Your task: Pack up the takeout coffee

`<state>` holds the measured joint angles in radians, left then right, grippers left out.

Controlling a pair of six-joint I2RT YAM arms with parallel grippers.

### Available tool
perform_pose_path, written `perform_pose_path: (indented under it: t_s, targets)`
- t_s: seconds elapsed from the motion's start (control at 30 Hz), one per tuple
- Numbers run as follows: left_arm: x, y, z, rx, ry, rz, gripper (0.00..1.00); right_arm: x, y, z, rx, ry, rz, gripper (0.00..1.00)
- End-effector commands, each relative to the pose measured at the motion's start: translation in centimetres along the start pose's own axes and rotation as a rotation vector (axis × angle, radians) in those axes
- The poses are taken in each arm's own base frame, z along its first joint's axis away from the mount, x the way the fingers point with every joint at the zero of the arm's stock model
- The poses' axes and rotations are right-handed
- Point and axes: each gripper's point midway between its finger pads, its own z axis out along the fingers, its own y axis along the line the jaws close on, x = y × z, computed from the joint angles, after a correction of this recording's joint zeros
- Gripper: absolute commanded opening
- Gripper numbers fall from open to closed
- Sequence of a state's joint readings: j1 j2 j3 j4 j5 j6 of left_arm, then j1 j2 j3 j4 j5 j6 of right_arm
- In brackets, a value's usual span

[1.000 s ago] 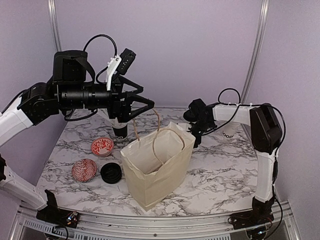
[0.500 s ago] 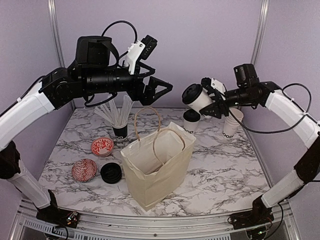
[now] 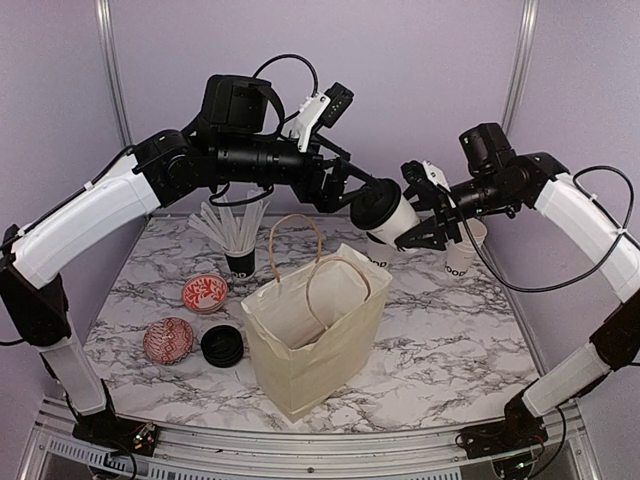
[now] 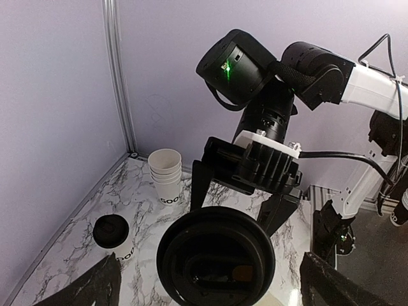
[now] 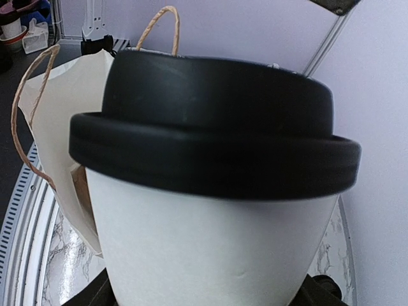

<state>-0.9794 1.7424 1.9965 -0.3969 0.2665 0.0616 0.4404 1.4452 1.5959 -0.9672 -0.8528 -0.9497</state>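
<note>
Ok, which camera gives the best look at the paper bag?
Top external: the whole paper bag stands open, both handles visible. The right wrist view catches only its top edge and handles behind the held cup. The left wrist view shows only a small bit of it at the bottom edge.

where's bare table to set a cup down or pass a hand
Bare marble right of the paper bag, in front of the stacked cups. Crowded left of the bag: red bowls, black lid, cup of sticks. Behind it, a lidded cup.

The coffee cup (image 5: 217,242) fills the right wrist view, its base cut off below, and hides nearly all of the fingers of the right gripper (image 3: 418,222).
</note>
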Motion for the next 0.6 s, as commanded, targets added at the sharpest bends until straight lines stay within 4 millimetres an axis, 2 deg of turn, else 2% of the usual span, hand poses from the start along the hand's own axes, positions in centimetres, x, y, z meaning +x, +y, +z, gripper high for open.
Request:
perform_pose_path:
  t_s: [0.0,0.2,0.47,0.57]
  targets:
    - [0.1,-0.4,0.1,0.043,0.018,-0.021,0.99,-2.4,1.0,-0.9,-0.023,-0.034,-0.052,0.67]
    - [1.8,-1.2,0.9,0.111,0.080,-0.032,0.99,-3.0,0.8,-0.8,-0.019,-0.036,-0.053,0.67]
    - [3.2,-0.5,1.7,0.082,0.123,-0.019,0.99,-3.3,1.0,-0.6,-0.028,-0.033,-0.062,0.67]
    - [3.5,-0.6,1.9,0.092,0.131,-0.016,0.95,-3.3,0.8,-0.6,-0.023,-0.030,-0.062,0.67]
